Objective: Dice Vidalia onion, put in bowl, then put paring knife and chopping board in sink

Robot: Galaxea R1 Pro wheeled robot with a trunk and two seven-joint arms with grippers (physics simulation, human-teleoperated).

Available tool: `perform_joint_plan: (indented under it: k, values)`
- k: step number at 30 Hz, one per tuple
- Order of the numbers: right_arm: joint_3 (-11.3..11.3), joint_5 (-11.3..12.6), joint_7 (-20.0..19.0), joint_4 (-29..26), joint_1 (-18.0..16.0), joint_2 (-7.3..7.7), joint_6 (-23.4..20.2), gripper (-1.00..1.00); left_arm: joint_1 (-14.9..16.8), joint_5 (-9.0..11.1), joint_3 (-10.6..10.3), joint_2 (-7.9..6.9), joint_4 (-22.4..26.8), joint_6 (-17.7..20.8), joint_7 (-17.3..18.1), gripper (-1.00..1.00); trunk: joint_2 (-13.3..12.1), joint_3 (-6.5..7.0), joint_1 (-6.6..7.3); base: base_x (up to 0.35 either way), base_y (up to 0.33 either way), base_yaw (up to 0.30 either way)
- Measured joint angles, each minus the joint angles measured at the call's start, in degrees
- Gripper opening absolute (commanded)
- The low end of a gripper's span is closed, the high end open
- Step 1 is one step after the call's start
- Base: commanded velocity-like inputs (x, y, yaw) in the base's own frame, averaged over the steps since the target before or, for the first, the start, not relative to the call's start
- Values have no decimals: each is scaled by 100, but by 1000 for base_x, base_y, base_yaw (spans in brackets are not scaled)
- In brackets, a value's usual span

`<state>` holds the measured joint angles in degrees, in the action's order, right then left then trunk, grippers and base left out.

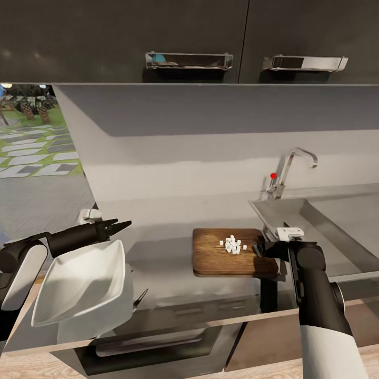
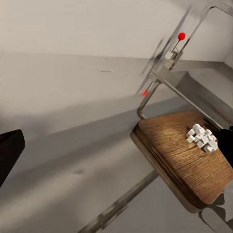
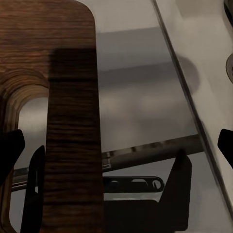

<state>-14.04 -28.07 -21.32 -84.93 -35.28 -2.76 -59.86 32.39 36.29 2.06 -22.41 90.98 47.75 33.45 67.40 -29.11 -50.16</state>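
The diced onion lies as a small heap of white cubes on the chopping board, which rests on the grey countertop just left of the sink. My right gripper is open and low at the board's right end, straddling the edge by the handle slot. The white bowl sits tilted at the counter's front left. My left gripper hovers over its far rim, and one finger stands wide at the frame edge, gripping nothing. The paring knife is out of view.
A chrome tap with a red dot stands behind the basin. Dark upper cabinets with chrome handles hang overhead. An oven handle runs under the counter's front edge. A small white object sits behind my left arm.
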Motion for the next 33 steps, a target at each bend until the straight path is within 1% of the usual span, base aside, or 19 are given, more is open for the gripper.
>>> perform_joint_plan:
  k: [2, 7, 33]
  values:
    - [0, 0, 0, 3, 0, 0, 0, 100, 0, 0, 0, 0, -1, 0, 0, 100, 0, 0, 0, 0, 0, 0]
    - [0, 0, 1, 2, 0, 0, 0, 100, 0, -1, 0, 0, 1, 0, 0, 100, 199, -89, -109, 0, 0, 0]
    - [0, -2, 0, 0, 0, 0, 0, 100, 0, 0, 0, 0, 2, 0, 0, 100, 201, -90, -110, 0, 0, 0]
